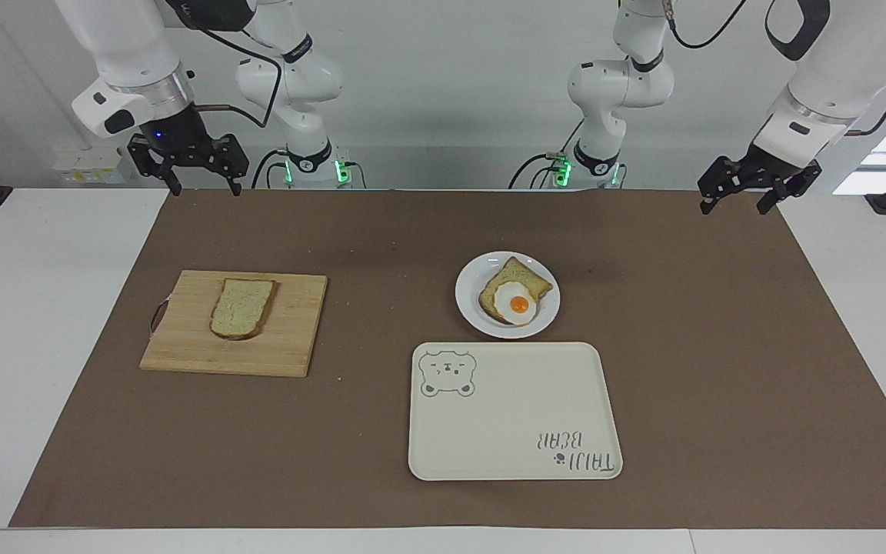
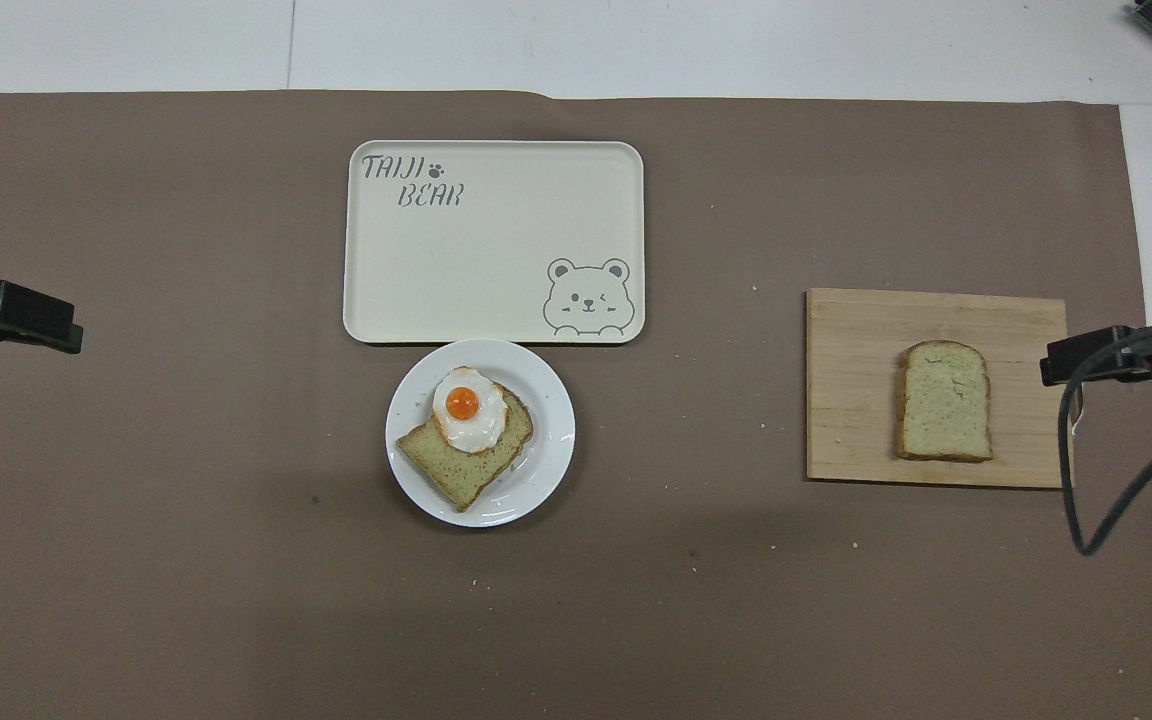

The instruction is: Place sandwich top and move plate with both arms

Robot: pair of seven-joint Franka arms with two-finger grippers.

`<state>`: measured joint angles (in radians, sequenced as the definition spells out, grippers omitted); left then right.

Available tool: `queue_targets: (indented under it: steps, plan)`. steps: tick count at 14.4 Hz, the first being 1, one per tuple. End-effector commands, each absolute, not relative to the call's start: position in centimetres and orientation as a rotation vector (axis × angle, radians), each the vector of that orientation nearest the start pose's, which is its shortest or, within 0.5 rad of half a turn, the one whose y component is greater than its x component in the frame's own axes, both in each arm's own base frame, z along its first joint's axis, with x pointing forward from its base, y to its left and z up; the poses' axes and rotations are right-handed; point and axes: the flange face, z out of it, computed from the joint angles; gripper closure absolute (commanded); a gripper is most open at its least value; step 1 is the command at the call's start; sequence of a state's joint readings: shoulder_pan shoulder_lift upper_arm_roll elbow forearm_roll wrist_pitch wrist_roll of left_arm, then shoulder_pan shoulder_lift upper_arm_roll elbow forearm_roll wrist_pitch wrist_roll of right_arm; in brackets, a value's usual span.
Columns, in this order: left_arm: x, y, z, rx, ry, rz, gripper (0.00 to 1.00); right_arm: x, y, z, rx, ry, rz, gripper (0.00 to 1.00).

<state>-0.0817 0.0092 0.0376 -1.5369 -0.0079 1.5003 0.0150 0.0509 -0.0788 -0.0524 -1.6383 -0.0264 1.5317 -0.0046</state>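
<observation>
The brown mat [image 1: 443, 231] covers most of my table [image 1: 28, 323], and everything I work with sits on it. I take the cream tray [image 1: 514, 412] with its bear drawing as my marker. It is the biggest loose thing here.

Next in size is the wooden cutting board [image 1: 235, 323], which lies well apart from the tray, toward my right arm's end of the table and a little nearer to me than the tray. The sandwich top [image 1: 241, 308] rests flat on that board, a plain speckled slice with a brown crust, its rounded end pointing away from me.

The plate [image 1: 470, 296] sits just beside the tray's edge, on the side nearer to me, almost touching the tray's rim. On the plate lies the other bread slice [image 1: 524, 278], and a fried egg [image 1: 514, 303] lies on that slice, its yolk up.

My right gripper [image 1: 188, 163] hangs in the air over the mat's edge at my right arm's end of the table, well apart from the tray and up above the board's end; its fingers stand spread apart and hold nothing. My left gripper [image 1: 751, 188] waits in the air over the middle of the mat's side at my left arm's end, also well apart from the tray, fingers parted and empty too.
</observation>
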Motion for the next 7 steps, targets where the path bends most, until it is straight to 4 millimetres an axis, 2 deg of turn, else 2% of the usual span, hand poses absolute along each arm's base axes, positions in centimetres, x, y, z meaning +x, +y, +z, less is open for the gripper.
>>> queue_targets:
  steps: [1, 7]
  plan:
    - [54.12, -2.18, 63.03, -3.135, 0.074, 0.079, 0.00, 51.96, -0.79, 63.21, -3.143, -0.039, 0.017, 0.00]
    - [54.12, -2.18, 63.04, -3.135, 0.074, 0.079, 0.00, 52.27, -1.01, 62.23, -3.142, -0.034, 0.003, 0.00]
